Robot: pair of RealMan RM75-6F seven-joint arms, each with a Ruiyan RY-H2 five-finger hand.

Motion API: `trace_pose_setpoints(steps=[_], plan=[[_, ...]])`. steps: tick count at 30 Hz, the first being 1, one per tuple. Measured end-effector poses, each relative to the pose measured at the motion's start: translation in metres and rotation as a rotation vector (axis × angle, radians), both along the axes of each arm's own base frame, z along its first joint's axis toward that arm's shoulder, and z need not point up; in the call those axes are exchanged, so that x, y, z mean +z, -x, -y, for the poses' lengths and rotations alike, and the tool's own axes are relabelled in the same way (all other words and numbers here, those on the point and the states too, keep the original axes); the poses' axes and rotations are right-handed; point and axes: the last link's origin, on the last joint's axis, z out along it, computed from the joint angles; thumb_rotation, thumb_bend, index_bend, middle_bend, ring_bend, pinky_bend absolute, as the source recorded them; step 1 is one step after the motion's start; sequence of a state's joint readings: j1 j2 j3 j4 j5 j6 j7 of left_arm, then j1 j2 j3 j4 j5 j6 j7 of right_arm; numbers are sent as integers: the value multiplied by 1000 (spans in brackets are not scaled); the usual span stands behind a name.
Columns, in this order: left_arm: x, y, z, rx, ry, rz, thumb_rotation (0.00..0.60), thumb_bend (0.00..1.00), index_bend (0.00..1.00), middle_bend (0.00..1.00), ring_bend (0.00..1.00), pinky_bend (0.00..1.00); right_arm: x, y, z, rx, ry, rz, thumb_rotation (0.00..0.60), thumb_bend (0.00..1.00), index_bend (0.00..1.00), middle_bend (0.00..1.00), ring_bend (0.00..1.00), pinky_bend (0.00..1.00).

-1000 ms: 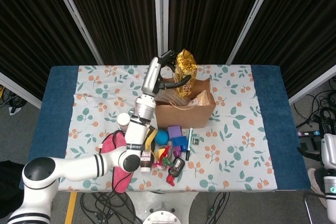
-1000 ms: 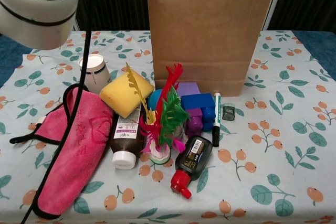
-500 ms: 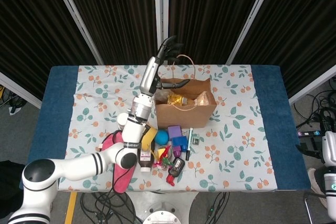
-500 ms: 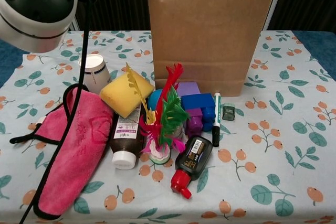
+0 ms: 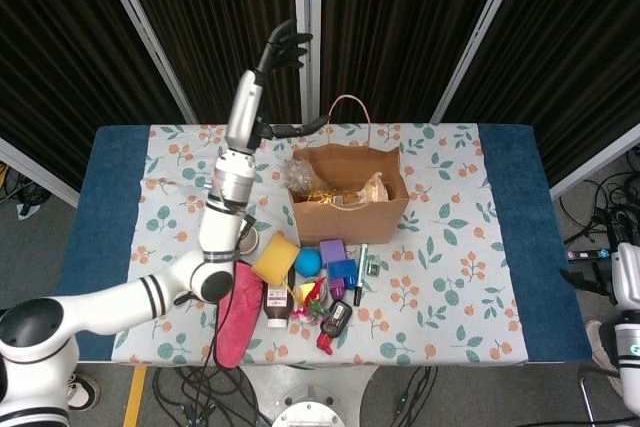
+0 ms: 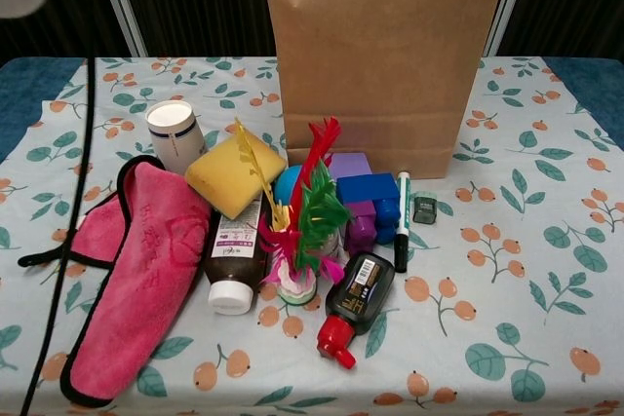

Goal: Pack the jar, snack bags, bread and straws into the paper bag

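— Bag (image 5: 350, 197) first: what does it look like, and where is it?

— Brown paper, upright on the floral cloth (image 5: 450, 247) toward the table's far side, mouth open upward, one loop handle standing above the rim. In the head view I see crinkled clear and gold snack packets (image 5: 345, 190) lying inside it. In the chest view its flat front wall (image 6: 382, 56) fills the upper middle, creased near the base.

— And your left hand (image 5: 283, 47)?

— Raised high above the table, up and to the left of the bag, fingers spread and holding nothing. My forearm slants down from it toward the table's near left.

— Your right hand?

— Only the head view shows it, at the far right edge.

— What has changed from half a second ago?

— My left hand was then just over the bag's left rim; it now sits higher and further left, well apart from the bag. A second ago it held the gold snack bag above the opening; that bag now lies inside. In the chest view my arm has mostly left the upper left corner.
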State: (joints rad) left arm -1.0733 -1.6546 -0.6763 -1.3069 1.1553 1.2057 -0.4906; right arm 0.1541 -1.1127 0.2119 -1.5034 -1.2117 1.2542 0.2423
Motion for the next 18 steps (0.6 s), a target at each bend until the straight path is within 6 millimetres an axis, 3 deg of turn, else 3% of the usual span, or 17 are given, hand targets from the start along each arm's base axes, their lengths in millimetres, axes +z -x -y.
trace_pose_setpoints(steps=[5, 10, 14, 18], plan=[[53, 43, -11, 76, -180, -152, 600, 92, 214, 308, 272, 301, 2, -9, 2, 41, 11, 7, 600, 0, 102, 182, 14, 0], [96, 117, -2, 210, -333, -403, 600, 93, 233, 310, 272, 273, 4, -23, 1, 114, 19, 2, 600, 0, 102, 177, 5, 0], [95, 174, 30, 309, -370, -654, 600, 94, 284, 311, 241, 244, 4, -39, -5, 208, 26, -39, 600, 0, 103, 162, 0, 0], [76, 227, 89, 388, -332, -926, 600, 94, 284, 310, 229, 244, 3, -49, -11, 256, 23, -119, 600, 0, 102, 123, 0, 0]])
